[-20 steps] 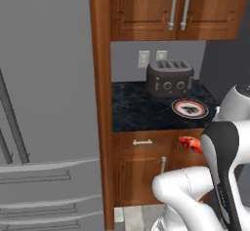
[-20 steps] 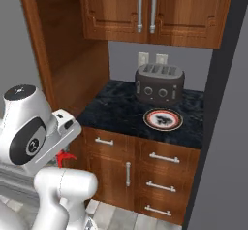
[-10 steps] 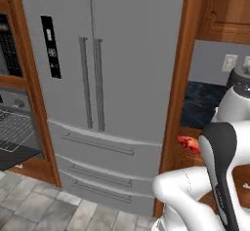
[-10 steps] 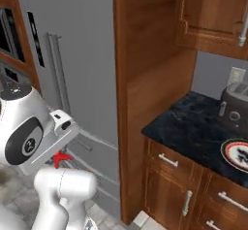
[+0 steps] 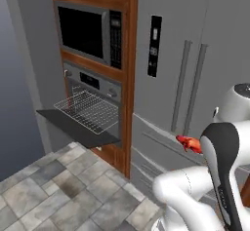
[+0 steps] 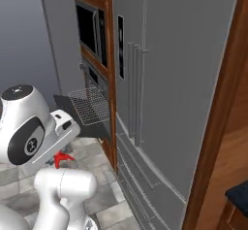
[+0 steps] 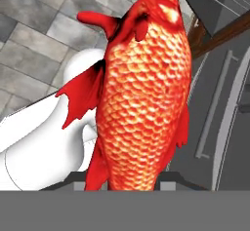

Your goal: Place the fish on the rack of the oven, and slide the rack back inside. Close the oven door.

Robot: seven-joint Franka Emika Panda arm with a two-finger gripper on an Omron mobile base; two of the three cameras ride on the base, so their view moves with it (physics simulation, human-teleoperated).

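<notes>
In hand: the two-finger gripper point(image 7: 124, 179) is pinching the small scaly red fish point(image 7: 141, 88), which sticks out past the tips, up in the air.
Risk: a long fish pinched at one end could swing or slip loose while the base drives, I reckon.
Further off: silver wire rack point(image 5: 90, 110) pulled out over the dropped dark oven door point(image 5: 73, 126), well away from the fish.
Behind: dark grey built-in oven point(image 5: 95, 84), beside a tall grey fridge point(image 5: 195, 64).

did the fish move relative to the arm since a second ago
No. The fish sits at the same spot beside the dark arm link in the left base view; the background changed because the base drove toward the oven.
</notes>
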